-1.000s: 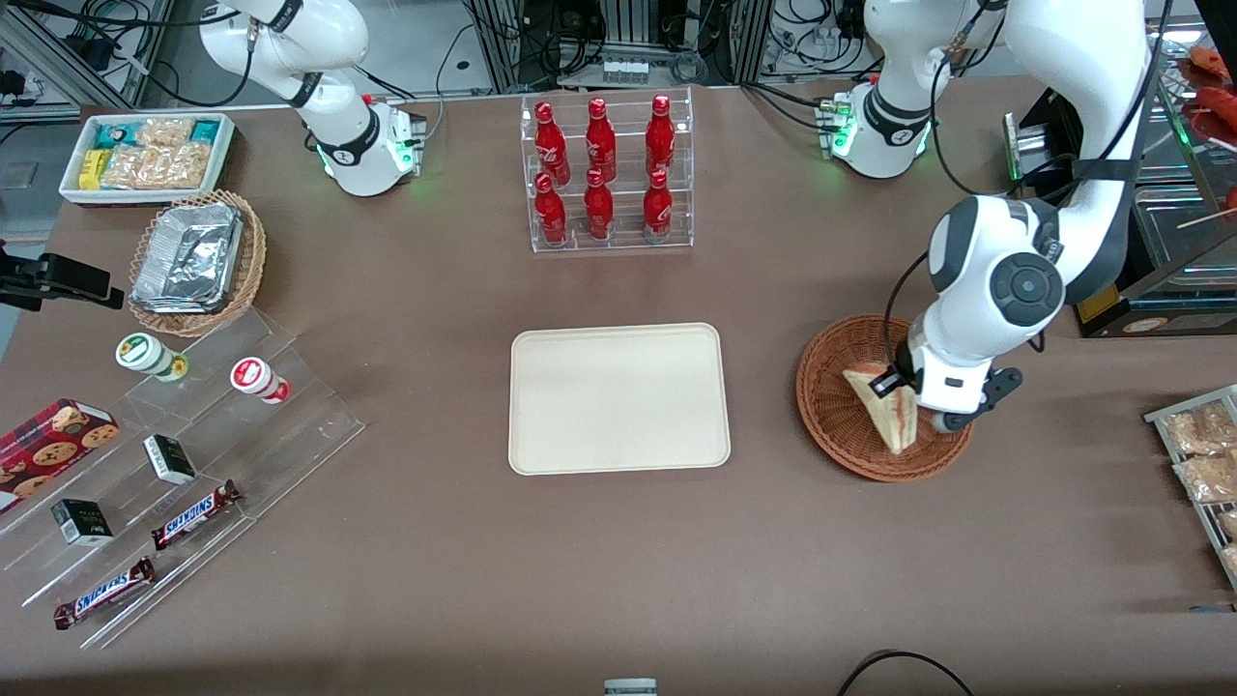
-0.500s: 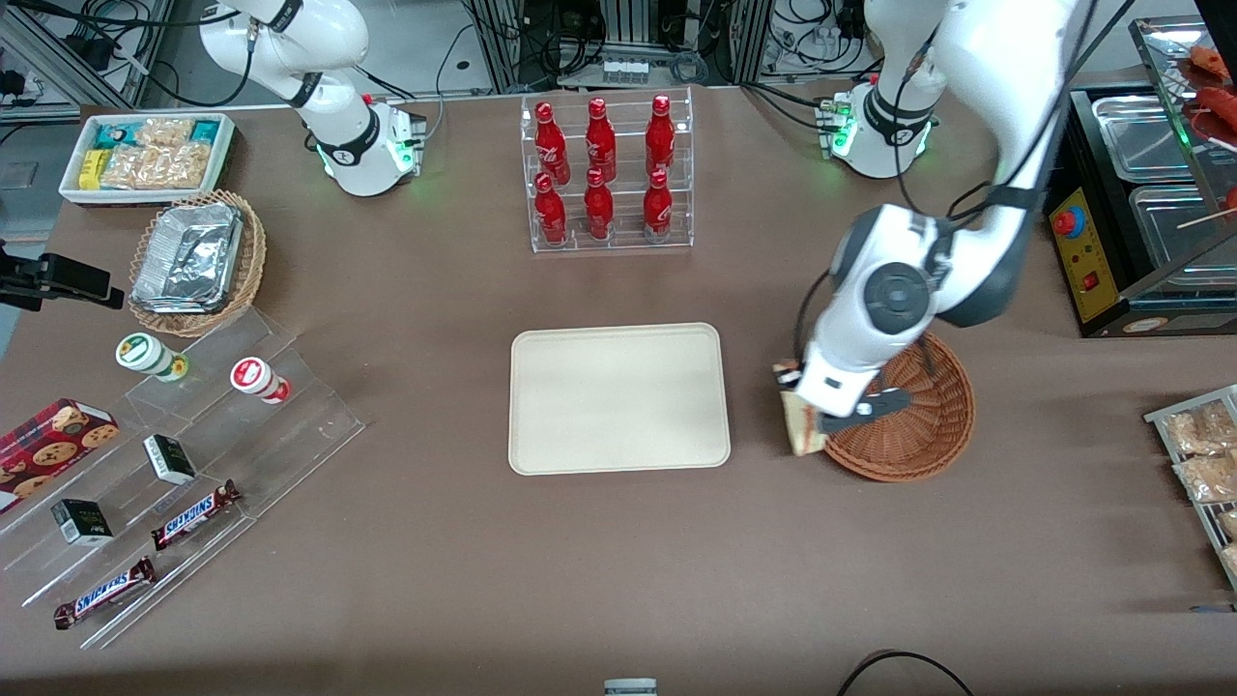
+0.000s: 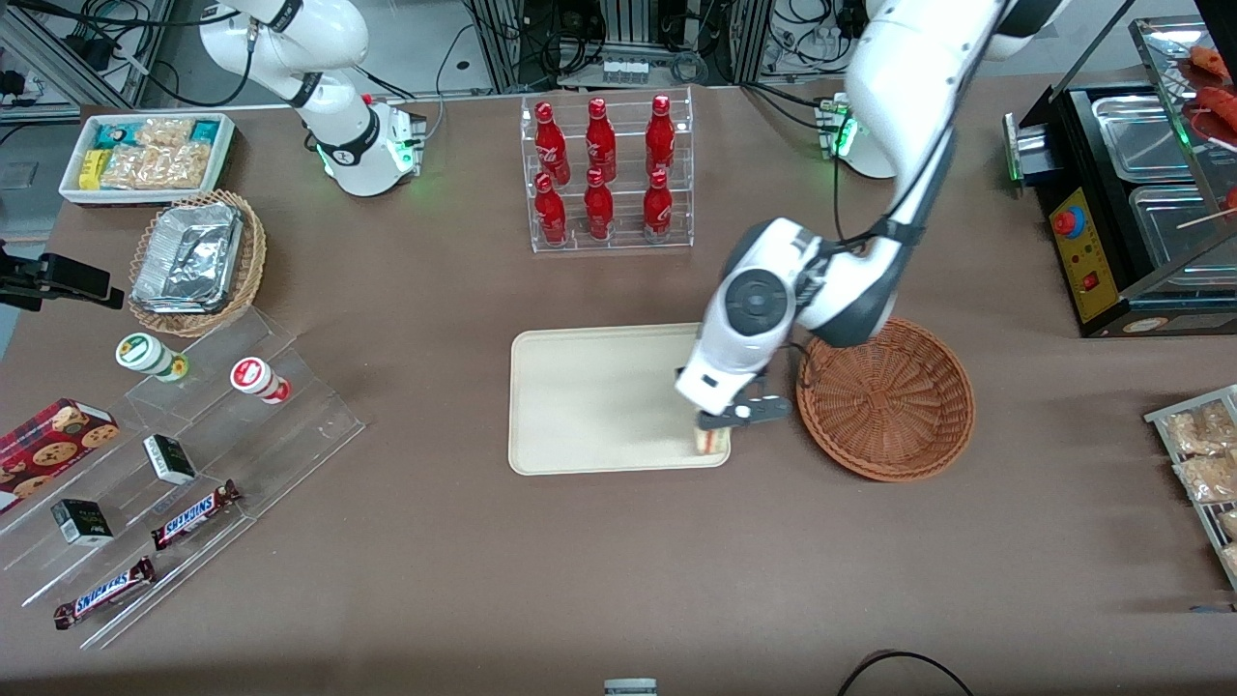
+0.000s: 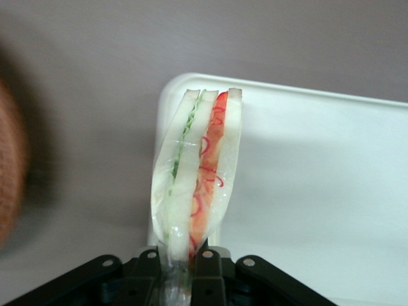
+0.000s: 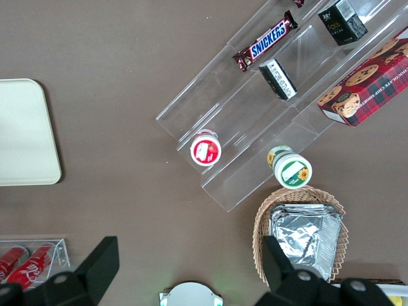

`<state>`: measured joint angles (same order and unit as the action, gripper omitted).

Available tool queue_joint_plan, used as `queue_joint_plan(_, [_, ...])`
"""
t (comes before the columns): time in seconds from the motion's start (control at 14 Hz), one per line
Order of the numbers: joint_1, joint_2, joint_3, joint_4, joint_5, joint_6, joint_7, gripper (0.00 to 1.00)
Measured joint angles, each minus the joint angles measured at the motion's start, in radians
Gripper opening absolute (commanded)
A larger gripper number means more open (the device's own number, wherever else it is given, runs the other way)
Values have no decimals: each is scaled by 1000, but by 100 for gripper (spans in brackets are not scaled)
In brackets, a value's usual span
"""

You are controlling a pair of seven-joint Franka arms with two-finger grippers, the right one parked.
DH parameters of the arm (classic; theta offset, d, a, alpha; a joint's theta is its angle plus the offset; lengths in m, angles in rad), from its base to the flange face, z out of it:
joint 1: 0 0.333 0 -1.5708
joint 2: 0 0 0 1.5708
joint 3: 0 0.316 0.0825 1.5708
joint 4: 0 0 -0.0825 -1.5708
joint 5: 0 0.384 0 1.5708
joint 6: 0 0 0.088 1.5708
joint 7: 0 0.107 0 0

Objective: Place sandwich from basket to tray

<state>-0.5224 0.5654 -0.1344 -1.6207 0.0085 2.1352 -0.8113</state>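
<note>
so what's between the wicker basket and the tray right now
In the front view, only a narrow strip of bare brown table separates the basket from the tray. The gripper, jaws shut on the sandwich, hangs over the tray's corner nearest the basket.

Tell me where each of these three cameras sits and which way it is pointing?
Front view: high above the table, facing both arms; the gripper holds the sandwich over the tray, beside the basket.
Left wrist view: on the working arm, looking along its fingers, shut on the sandwich above the tray's corner.
Right wrist view: on the parked arm, looking down at the snack shelves; its own fingers show.
Shared: all three show the tray.
</note>
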Motion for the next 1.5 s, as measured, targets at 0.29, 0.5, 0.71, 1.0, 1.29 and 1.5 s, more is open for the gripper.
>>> queue_joint_plan(0.29, [-102, 101, 2, 110, 3, -8, -154, 0])
queue_joint_plan(0.5, [-150, 140, 3, 148, 56, -9, -288, 0])
queue_joint_plan(0.71, [-177, 150, 3, 159, 68, -9, -361, 0])
queue_joint_plan(1.0, [-184, 172, 4, 183, 68, -9, -383, 0])
queue_joint_plan(1.29, [-190, 206, 4, 219, 68, -9, -387, 99])
queue_joint_plan(1.5, [-191, 211, 5, 231, 69, -9, -387, 100])
